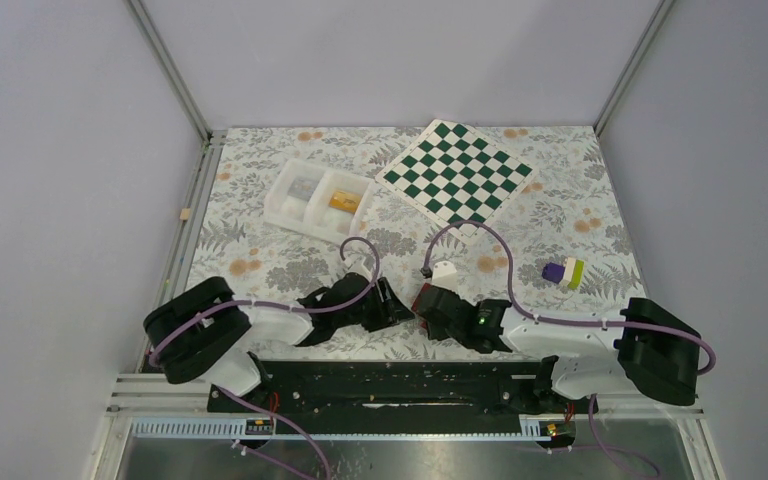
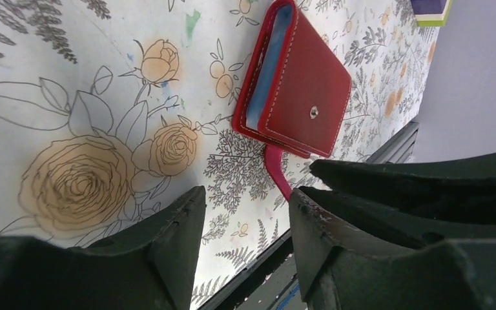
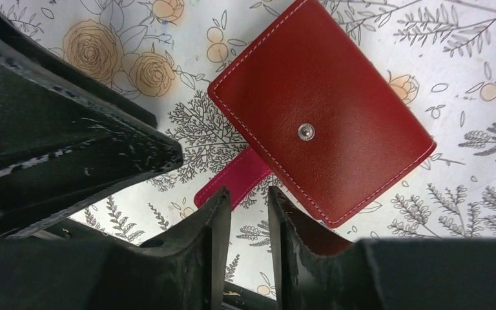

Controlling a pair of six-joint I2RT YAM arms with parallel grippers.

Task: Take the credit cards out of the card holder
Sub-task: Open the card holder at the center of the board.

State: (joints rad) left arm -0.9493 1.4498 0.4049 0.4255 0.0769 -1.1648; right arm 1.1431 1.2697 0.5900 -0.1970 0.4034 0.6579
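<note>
The card holder is a red wallet lying closed and flat on the floral cloth, with pale blue showing at its edge and its red tab sticking out toward me. My left gripper is open just short of the tab, with nothing between its fingers. In the right wrist view the card holder shows its snap stud, and its tab lies just past my right gripper, which is open by a narrow gap over bare cloth. From above, both grippers meet over the wallet. An orange-yellow credit card lies in the white tray.
The white two-compartment tray stands at the back left, and a green-and-white chessboard lies at the back centre. A purple, white and green block sits to the right. The table's near edge rail runs close below the wallet.
</note>
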